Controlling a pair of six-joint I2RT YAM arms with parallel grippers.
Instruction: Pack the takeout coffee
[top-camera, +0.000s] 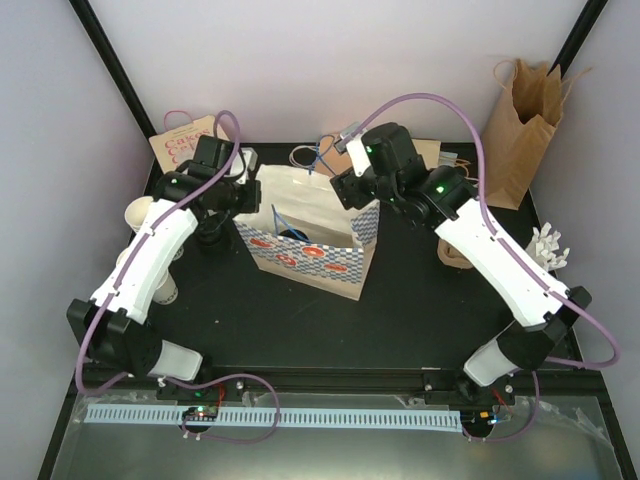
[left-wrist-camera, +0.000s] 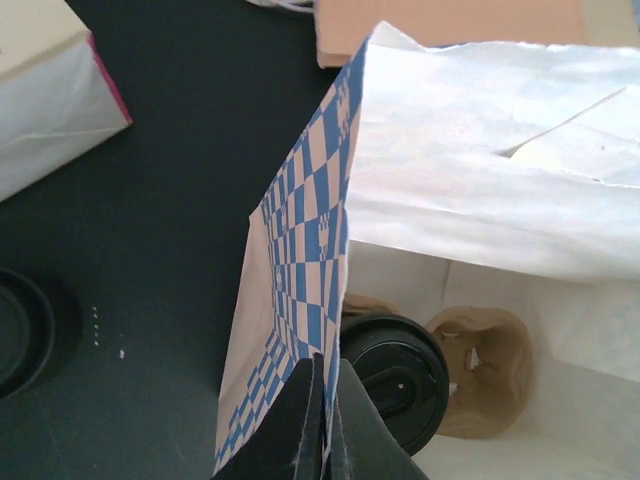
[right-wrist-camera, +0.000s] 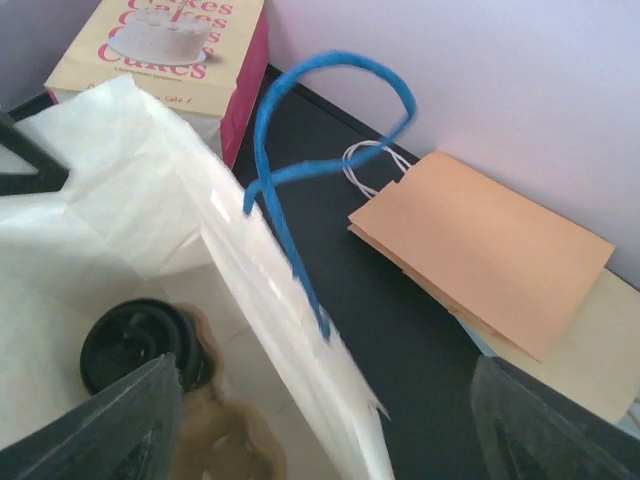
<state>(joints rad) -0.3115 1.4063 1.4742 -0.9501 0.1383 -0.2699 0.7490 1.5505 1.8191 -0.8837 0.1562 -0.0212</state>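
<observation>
A blue-and-white checked paper bag (top-camera: 305, 250) stands open mid-table. Inside it a cup with a black lid (left-wrist-camera: 398, 378) sits in a brown cardboard carrier (left-wrist-camera: 482, 372); the lid also shows in the right wrist view (right-wrist-camera: 135, 342). My left gripper (left-wrist-camera: 325, 420) is shut on the bag's left wall (left-wrist-camera: 300, 250) at its rim. My right gripper (right-wrist-camera: 330, 430) is open wide and straddles the bag's right rim (right-wrist-camera: 290, 330), one finger inside and one outside. Cream ribbed cups (top-camera: 140, 212) (top-camera: 165, 290) stand left of the bag. A loose black lid (left-wrist-camera: 20, 330) lies on the table there.
A "Cakes" bag (right-wrist-camera: 160, 50) stands at the back left. A flat brown bag (right-wrist-camera: 480, 240) lies behind the checked bag. An upright brown bag (top-camera: 525, 120) stands at the back right. White items (top-camera: 548, 245) lie at the right edge. The bag's blue handle (right-wrist-camera: 300, 170) arches up.
</observation>
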